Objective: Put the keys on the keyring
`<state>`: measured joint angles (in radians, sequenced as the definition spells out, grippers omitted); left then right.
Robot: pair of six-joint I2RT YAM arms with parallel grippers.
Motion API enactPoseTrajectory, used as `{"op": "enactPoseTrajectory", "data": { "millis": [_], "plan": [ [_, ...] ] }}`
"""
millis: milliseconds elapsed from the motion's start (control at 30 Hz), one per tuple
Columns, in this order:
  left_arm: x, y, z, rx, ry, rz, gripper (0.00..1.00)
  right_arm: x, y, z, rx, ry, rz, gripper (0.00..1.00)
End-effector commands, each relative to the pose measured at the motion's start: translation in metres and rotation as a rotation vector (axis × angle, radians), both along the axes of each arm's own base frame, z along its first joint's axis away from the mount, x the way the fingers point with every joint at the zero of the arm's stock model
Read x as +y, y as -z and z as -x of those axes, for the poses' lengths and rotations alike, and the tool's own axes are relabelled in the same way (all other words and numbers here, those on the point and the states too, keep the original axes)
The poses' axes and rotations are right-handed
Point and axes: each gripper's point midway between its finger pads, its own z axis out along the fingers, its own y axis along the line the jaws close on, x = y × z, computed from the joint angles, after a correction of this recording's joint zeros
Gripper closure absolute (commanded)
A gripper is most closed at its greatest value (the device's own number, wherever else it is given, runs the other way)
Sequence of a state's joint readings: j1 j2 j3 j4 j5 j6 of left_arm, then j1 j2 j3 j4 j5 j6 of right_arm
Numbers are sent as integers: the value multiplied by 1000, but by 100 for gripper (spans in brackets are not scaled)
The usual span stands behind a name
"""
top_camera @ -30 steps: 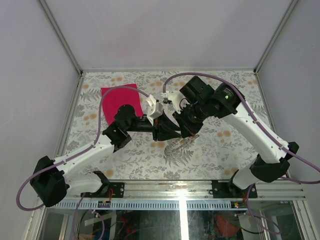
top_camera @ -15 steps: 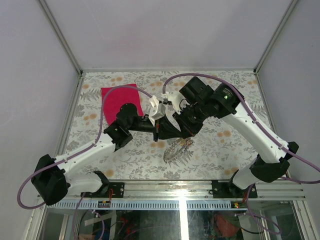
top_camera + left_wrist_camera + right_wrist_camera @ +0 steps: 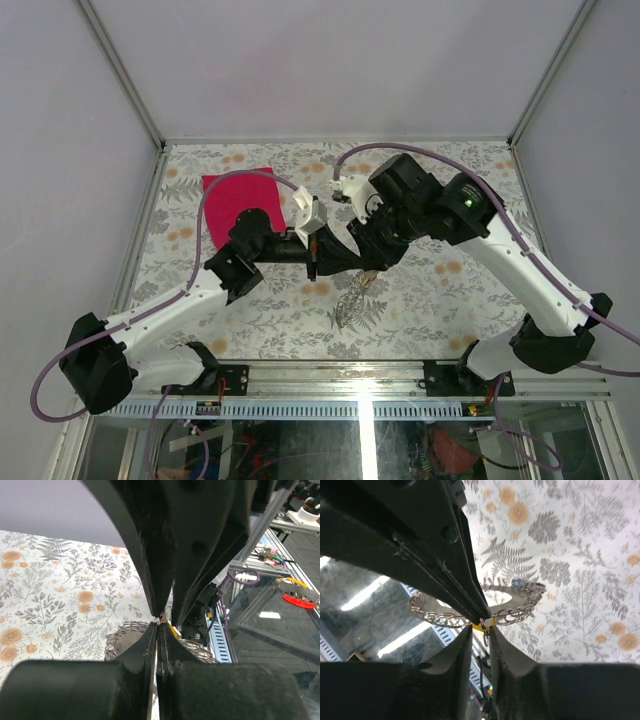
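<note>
Left gripper (image 3: pixel 158 626) and right gripper (image 3: pixel 481 630) are met tip to tip above the table (image 3: pixel 450 295). Left is closed on the keyring (image 3: pixel 516 613); right is opening to let go of it.

We see the left claw (image 3: pixel 159 626) and right claw (image 3: pixel 481 629) tip to tip above mid-tabletop (image 3: pixel 450 300), with no passage between the 2. The keyring (image 3: pixel 515 614) hangs just beneath. The pink cloth (image 3: pixel 240 195) lies well apart, far left.
</note>
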<state>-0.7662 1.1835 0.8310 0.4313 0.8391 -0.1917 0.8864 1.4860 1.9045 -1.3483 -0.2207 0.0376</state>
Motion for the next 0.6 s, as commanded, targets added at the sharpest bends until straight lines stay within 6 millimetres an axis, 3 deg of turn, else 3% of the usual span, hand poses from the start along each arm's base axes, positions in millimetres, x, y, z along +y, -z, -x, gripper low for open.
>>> {"op": "enactPoseTrajectory", "data": {
  "millis": [0, 133, 267, 433, 567],
  "plan": [
    [5, -34, -9, -34, -96, 126, 100, 9, -41, -8, -143, 44, -178, 69],
    [11, -41, -14, -12, -126, 173, 100, 10, -58, -18, -213, 121, -263, 62],
    [21, -48, -19, 17, -145, 227, 100, 2, -74, -29, -241, 234, -404, 60],
    [32, -59, -25, 30, -158, 288, 100, -9, -77, -40, -168, 311, -590, 59],
    [36, -66, -27, 38, -161, 319, 100, 1, -69, -34, -107, 270, -696, 56]
  ]
}}
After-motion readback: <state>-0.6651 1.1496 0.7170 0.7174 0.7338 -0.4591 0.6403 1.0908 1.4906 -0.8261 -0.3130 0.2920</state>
